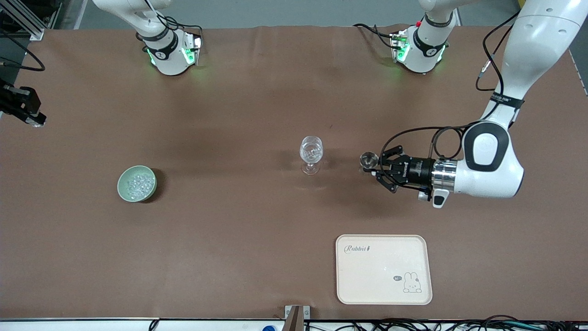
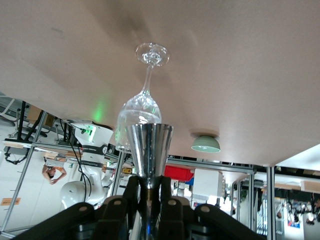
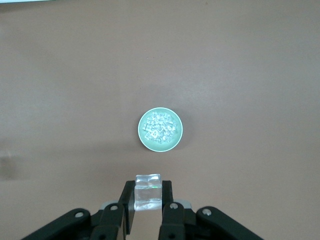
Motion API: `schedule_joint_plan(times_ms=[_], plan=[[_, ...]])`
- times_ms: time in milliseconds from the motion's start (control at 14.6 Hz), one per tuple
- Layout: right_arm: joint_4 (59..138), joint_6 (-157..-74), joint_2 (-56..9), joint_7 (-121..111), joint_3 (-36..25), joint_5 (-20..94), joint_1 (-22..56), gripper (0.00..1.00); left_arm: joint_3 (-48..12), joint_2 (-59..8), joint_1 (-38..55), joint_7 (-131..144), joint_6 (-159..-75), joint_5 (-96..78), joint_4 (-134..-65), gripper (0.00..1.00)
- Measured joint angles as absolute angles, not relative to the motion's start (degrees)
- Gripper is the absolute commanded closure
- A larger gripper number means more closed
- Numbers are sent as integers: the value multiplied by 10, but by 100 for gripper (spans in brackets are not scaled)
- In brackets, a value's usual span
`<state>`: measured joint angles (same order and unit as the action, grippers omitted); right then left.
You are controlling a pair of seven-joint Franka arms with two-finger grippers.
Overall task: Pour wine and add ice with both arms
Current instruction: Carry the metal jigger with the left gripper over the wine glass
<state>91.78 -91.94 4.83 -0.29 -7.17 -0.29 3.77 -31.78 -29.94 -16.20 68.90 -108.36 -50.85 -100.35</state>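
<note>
A clear stemmed glass (image 1: 311, 154) stands mid-table; it also shows in the left wrist view (image 2: 142, 112). My left gripper (image 1: 379, 168) is beside it toward the left arm's end, lying level and shut on a silver metal cone cup (image 1: 369, 160) whose mouth faces the glass (image 2: 149, 145). A pale green bowl (image 1: 120, 189) toward the right arm's end holds the ice (image 1: 138, 184). My right gripper (image 3: 148, 200) hangs high, looking down at the bowl (image 3: 142, 141) and its ice (image 3: 160, 127). It is shut on one clear ice cube (image 3: 148, 192).
A cream tray (image 1: 383, 269) with a rabbit print lies nearer to the front camera than the left gripper. Both arm bases (image 1: 170, 50) (image 1: 420, 46) stand at the table's top edge. A black part (image 1: 23, 108) shows at the right arm's end.
</note>
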Motion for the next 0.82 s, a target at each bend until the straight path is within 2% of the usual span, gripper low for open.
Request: schedule_joint_plan(times_ms=[410, 820], plan=[[898, -912, 27, -3, -72, -3, 39, 94, -320, -236, -114, 761, -1105, -485, -1031, 99], [897, -909, 26, -3, -72, -3, 39, 94, -320, -227, -69, 836, -1140, -387, -1037, 99]])
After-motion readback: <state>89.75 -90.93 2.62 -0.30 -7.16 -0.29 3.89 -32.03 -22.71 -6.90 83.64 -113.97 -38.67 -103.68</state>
